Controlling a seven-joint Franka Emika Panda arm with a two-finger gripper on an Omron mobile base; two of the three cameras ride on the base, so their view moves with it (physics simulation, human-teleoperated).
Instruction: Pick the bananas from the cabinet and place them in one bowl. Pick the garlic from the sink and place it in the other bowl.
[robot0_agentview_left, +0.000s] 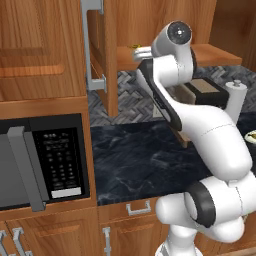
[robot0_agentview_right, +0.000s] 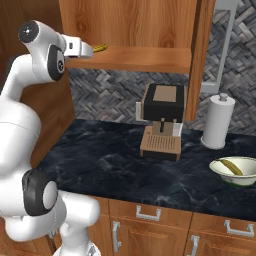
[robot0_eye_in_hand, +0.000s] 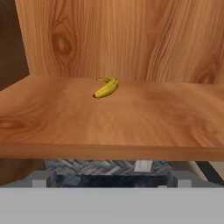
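Note:
One small yellow banana (robot0_eye_in_hand: 106, 87) lies on the wooden shelf (robot0_eye_in_hand: 131, 127) of the open cabinet (robot0_agentview_right: 130, 25), near the back wall. My gripper (robot0_eye_in_hand: 110, 179) is open just in front of the shelf's edge, level with it and short of the banana, with nothing between its fingers. From the right base view the hand (robot0_agentview_right: 82, 48) reaches in at the shelf's left end, with the banana (robot0_agentview_right: 101, 48) just beyond it. A cream-white bowl (robot0_agentview_right: 247, 177) on the counter at right holds another banana (robot0_agentview_right: 231, 166). The garlic and the sink are out of view.
The cabinet door (robot0_agentview_left: 102, 45) with its silver bar handle (robot0_agentview_left: 89, 50) stands open left of the arm. A coffee machine (robot0_agentview_right: 162, 117) and a paper towel roll (robot0_agentview_right: 218, 122) stand on the dark counter (robot0_agentview_right: 110, 160). A microwave (robot0_agentview_left: 40, 165) sits lower left.

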